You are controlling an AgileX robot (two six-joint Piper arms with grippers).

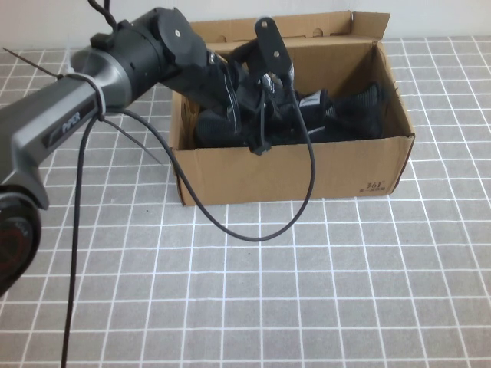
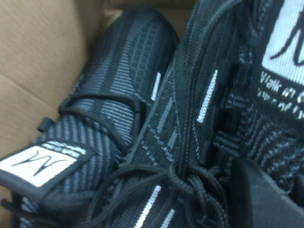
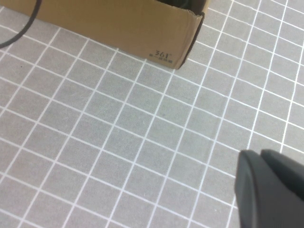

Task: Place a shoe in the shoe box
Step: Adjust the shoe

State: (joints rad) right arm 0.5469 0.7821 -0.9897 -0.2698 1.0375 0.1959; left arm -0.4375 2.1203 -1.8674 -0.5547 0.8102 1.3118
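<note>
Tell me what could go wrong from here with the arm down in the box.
The shut left claw sits among the black laces of the black knit-mesh sneaker inside the brown cardboard shoe box; lifting out might snag a lace. The arm's black cable drapes over the box's front wall and could drag it. The right claw, shut, hangs over the tiles, away from all this.

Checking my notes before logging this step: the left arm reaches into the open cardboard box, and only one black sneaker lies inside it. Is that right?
Not quite. The left arm does reach into the shoe box, but the left wrist view shows two black sneakers there: the shoe and its mate beside it.
</note>
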